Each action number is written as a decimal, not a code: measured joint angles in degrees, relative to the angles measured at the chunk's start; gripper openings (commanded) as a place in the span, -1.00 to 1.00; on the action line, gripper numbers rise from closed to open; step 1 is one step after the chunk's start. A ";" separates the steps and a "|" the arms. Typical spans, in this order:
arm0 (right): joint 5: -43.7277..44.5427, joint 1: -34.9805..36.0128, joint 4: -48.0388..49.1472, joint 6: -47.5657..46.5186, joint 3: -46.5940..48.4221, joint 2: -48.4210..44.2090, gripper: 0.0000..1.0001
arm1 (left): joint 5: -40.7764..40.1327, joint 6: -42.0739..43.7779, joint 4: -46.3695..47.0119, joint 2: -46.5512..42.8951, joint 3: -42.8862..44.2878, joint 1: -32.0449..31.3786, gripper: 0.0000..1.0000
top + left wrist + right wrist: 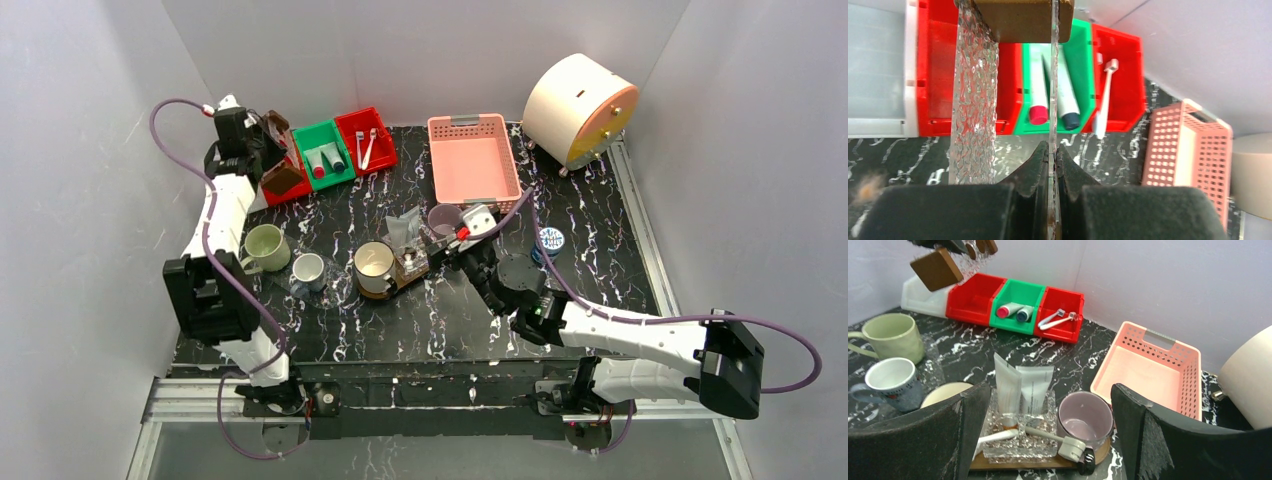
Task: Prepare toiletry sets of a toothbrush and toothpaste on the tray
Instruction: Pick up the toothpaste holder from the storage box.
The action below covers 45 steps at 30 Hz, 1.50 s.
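Tabletop [600, 290], black marble.

Cream drum [575, 105] at the far right corner. Pink basket [472, 165] just left of it.

Far left: green bin [1030, 292] between two red bins [1070, 297]. The green bin holds a red-capped tube [1038, 112] and a dark-capped tube [1070, 120]. The right red bin holds toothbrushes [1058, 319].

Tray [1043, 463] at centre, carrying:
- cream mug [373, 265] at the left;
- glass dish [1020, 450] in the middle;
- lilac mug [1085, 417] at the right.

Two white tubes [1020, 385] stand upright in the dish. A white toothbrush [998, 436] lies across it.

Pale green mug [265, 247] and white mug [308, 270] sit on the table left of the tray.

Left gripper [1053, 155], raised over the red bins, is pressed together on a clear rippled holder [973, 100]. A brown block [1023, 20] is at the holder's far end.

Right gripper [1050, 395] is spread wide, at the right end of the tray, holding nothing.
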 measured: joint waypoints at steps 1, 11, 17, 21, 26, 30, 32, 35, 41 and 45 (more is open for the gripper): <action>-0.07 0.00 -0.52 0.37 0.63 0.00 0.97 | 0.66 -0.76 1.88 -1.55 -1.97 0.00 -1.00; -1.57 -0.04 -7.65 4.70 11.98 3.19 0.97 | 9.27 -14.62 25.20 -15.08 -23.17 0.00 -1.00; -5.14 -0.98 -12.13 8.15 18.08 7.02 0.97 | 14.45 -23.78 37.64 -16.76 -28.85 0.00 -1.00; -8.74 -3.10 -14.80 10.62 21.00 9.64 0.95 | 16.87 -28.00 42.40 -16.90 -30.86 -0.09 -1.00; -15.08 -8.50 -18.10 15.63 25.79 13.31 0.86 | 18.01 -31.67 46.21 -18.23 -33.38 -1.16 -1.00; -18.71 -11.89 -20.52 19.21 31.61 17.77 0.76 | 18.86 -33.11 48.39 -19.23 -33.92 -3.26 -1.00; -20.26 -12.63 -21.05 20.37 33.97 19.87 0.71 | 19.45 -33.29 49.33 -19.52 -33.92 -4.61 -1.00; -23.23 -13.77 -21.94 22.45 37.35 23.34 0.63 | 20.65 -33.11 49.77 -20.11 -33.92 -6.23 -1.00; -31.61 -18.10 -21.77 27.36 39.06 27.34 0.53 | 22.73 -32.85 52.89 -20.26 -34.18 -9.29 -1.00; -38.82 -21.77 -19.91 31.74 39.06 28.50 0.45 | 23.74 -33.33 55.21 -20.44 -35.06 -10.60 -1.00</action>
